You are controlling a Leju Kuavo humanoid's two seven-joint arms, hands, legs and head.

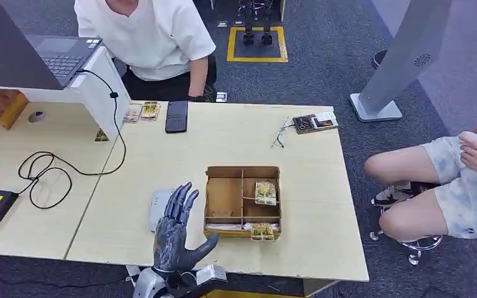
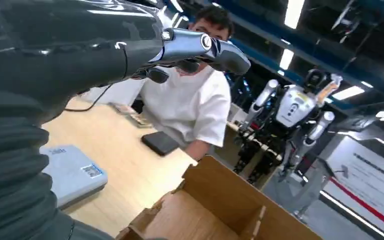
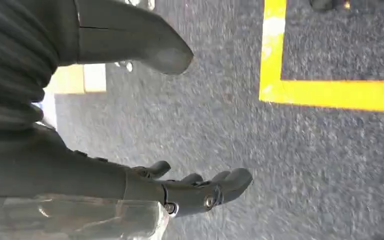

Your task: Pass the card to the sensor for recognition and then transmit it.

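Observation:
My left hand [image 1: 177, 230] is raised over the table's near edge, fingers spread and empty, just left of a brown cardboard divided box [image 1: 243, 200]. Under its fingertips lies the white flat sensor [image 1: 159, 206], seen close in the left wrist view as a pale slab [image 2: 72, 172] with a small label. Cards lie in the box's right compartments, one card [image 1: 265, 192] in the middle and another card [image 1: 262, 231] at the front. The left hand [image 2: 80, 55] shows with fingers extended beside the box [image 2: 215, 210]. My right hand [image 3: 190, 190] hangs over grey floor, fingers apart, holding nothing.
A person in a white shirt [image 1: 149, 37] sits across the table; another person [image 1: 447, 180] sits at the right. A black phone [image 1: 176, 116], cards [image 1: 141, 111] and small items [image 1: 313, 121] lie at the far edge. A laptop [image 1: 43, 56] and cables [image 1: 49, 174] lie left.

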